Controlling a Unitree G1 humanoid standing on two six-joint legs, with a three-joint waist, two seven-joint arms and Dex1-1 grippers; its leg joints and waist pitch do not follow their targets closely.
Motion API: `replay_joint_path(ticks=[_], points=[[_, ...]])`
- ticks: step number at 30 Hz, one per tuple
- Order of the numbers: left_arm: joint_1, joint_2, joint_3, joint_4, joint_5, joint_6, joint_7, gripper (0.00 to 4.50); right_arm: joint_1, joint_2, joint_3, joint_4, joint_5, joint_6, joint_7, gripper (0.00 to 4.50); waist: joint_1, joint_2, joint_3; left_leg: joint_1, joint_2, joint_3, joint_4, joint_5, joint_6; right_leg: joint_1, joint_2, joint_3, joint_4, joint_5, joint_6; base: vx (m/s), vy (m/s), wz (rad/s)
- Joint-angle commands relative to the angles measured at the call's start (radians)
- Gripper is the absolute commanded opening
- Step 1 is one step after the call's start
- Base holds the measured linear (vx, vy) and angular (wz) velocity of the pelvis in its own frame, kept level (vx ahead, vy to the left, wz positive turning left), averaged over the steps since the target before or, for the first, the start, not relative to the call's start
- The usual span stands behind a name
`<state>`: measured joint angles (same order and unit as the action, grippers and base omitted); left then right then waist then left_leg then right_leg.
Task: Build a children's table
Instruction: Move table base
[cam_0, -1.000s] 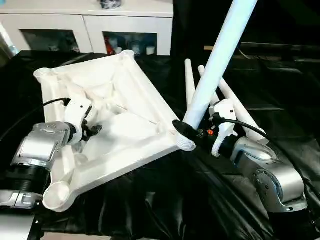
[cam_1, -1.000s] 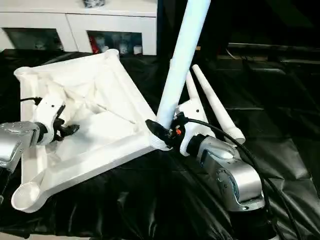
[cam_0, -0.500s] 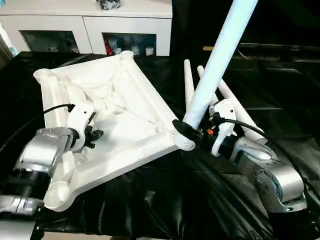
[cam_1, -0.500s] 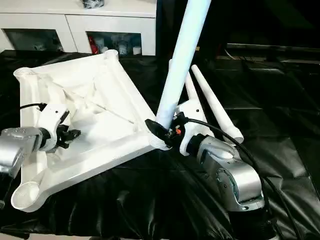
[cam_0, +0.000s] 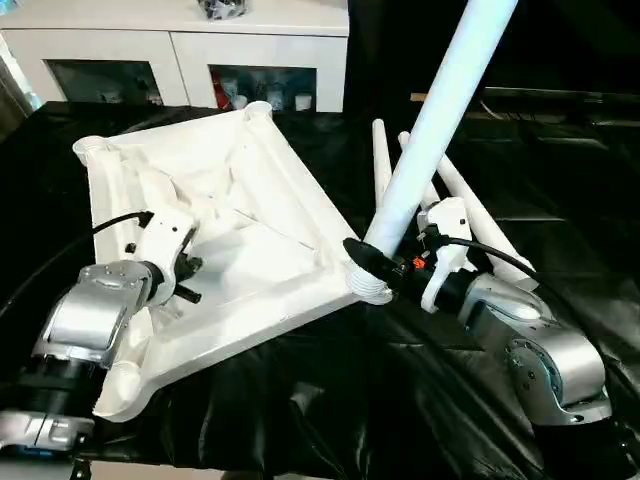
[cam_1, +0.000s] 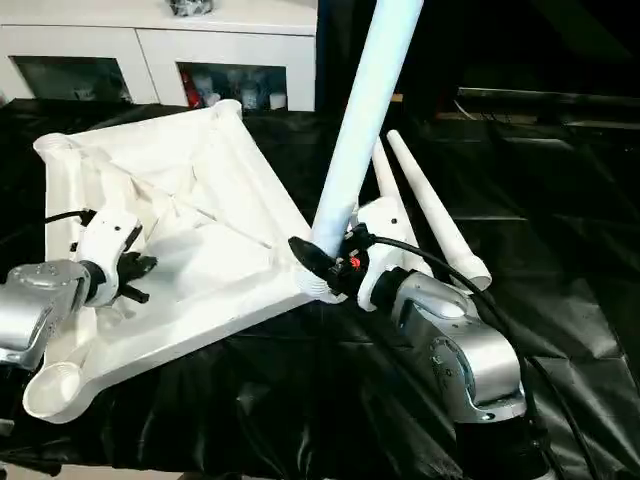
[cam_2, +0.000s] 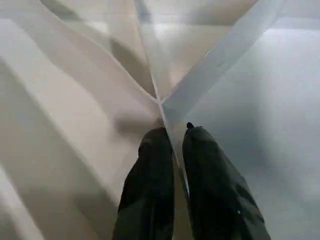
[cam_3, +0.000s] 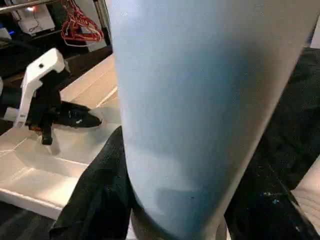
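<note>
Table top (cam_0: 230, 230) is lying upside down on the black sheet (cam_0: 330, 400), ribbed underside up, tilted, at about 9–10 o'clock from scene centre. One leg (cam_0: 430, 130) is held upright at the top's 3 o'clock corner socket (cam_0: 368, 285), base at or in the socket; full seating cannot be confirmed. Spare legs (cam_0: 455, 205) are lying on the sheet at about 2 o'clock, just behind the right wrist. White cabinet (cam_0: 180, 55) sits at 12 o'clock, well apart.

Handling, judged: hollow moulded plastic, so light and stiff, smooth and likely slippery. The ribs offer thin edges suited to a pinch; the legs taper, so a grip low near the thick end should slip least and give the most control at the socket.

Left gripper (cam_2: 172, 165): fingers nearly together, straddling a thin rib where several ribs meet on the underside; whether it is actually clamped cannot be told. Forearm comes in from 7 o'clock, wrist bent down onto the top.

Right gripper (cam_0: 372, 262): jaws closed around the leg's thick lower end, just above the socket. Forearm reaches in from 4 o'clock, wrist roughly level.
</note>
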<state>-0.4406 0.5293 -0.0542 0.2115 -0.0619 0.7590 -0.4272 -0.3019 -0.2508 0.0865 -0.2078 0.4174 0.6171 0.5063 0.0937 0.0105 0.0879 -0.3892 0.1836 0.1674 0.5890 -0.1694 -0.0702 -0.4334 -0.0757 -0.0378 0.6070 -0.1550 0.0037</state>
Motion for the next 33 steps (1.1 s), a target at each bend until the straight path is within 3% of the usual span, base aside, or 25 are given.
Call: replay_joint_path(ticks=[1,5,9,18,24,33], points=[[0.007,-0.009,-0.006,-0.030,0.002,-0.014,-0.004,0.17,-0.003,0.004,0.000,0.006,-0.009,-0.022,-0.004,1.91,0.002,0.020,-0.077,0.018,0.024,-0.010,-0.070,-0.261,-0.022,0.056,-0.044,0.030,-0.069,-0.232,-0.180,0.000,0.000,0.00],[0.020,-0.011,0.003,-0.056,0.019,-0.034,0.027,0.02,-0.003,0.009,0.001,0.008,-0.011,-0.026,-0.007,1.91,0.010,0.027,-0.077,0.021,0.025,-0.011,-0.071,-0.286,-0.027,0.053,-0.044,0.030,-0.071,-0.265,-0.169,0.000,0.000,0.00],[0.040,0.005,0.011,-0.162,0.081,-0.055,0.110,0.01,-0.002,0.019,0.001,0.014,-0.013,-0.036,-0.011,1.91,0.019,0.031,-0.077,0.023,0.028,-0.012,-0.072,-0.301,-0.031,0.050,-0.046,0.030,-0.074,-0.281,-0.160,0.000,0.000,0.00],[0.047,0.005,0.039,-0.288,0.122,-0.023,0.186,0.00,-0.001,0.031,0.005,0.023,-0.014,-0.047,-0.013,1.91,0.023,0.031,-0.080,0.015,0.028,-0.013,-0.068,-0.270,-0.032,0.051,-0.044,0.024,-0.065,-0.210,-0.173,0.000,0.000,0.00],[0.044,-0.001,0.071,-0.304,0.142,-0.018,0.236,0.00,0.001,0.034,0.007,0.025,-0.016,-0.051,-0.012,1.91,0.021,0.032,-0.082,0.008,0.028,-0.015,-0.064,-0.218,-0.026,0.055,-0.041,0.021,-0.053,-0.122,-0.190,0.000,0.000,0.00],[0.025,-0.004,0.105,-0.296,0.146,-0.009,0.273,0.00,-0.001,0.028,0.004,0.029,-0.017,-0.053,-0.006,1.91,0.019,0.030,-0.081,0.009,0.027,-0.012,-0.061,-0.208,-0.019,0.057,-0.043,0.022,-0.052,-0.111,-0.197,0.000,0.000,0.00]])
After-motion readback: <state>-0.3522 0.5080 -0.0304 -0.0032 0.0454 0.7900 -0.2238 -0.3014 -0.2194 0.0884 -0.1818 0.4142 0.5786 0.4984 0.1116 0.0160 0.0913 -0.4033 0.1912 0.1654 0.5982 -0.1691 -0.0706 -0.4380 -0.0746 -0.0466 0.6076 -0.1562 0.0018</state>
